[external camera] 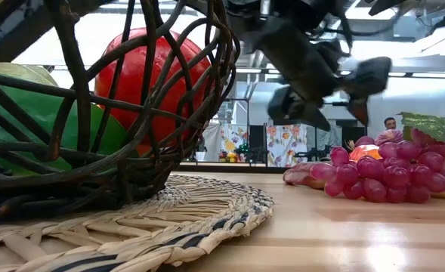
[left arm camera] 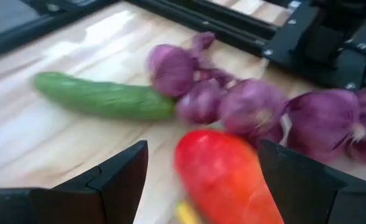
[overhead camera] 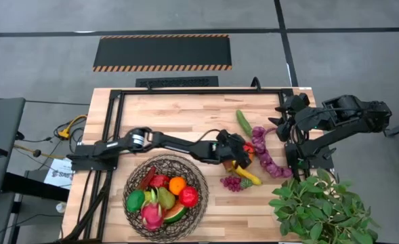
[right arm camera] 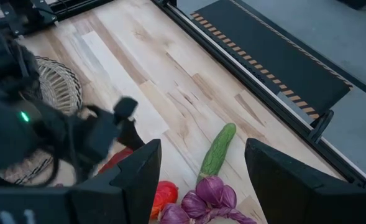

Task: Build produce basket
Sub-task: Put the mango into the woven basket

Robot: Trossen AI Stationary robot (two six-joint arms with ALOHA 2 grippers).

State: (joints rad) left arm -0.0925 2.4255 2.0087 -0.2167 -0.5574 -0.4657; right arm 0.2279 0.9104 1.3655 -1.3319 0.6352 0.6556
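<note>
Left gripper, fingers apart, over red pepper at basket's 2 o'clock; right gripper w/ fingers apart by bench edge.

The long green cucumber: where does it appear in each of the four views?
High view: the long green cucumber lies on the wooden table's far side.
Low view: not in it.
Left wrist view: beyond the open left gripper.
Right wrist view: between the fingers.
Shared landmark: the string of purple onions touching it.

I see the cucumber lying on the table, purple onions just beside its near end, left gripper w/ fingers apart nearby.
</note>
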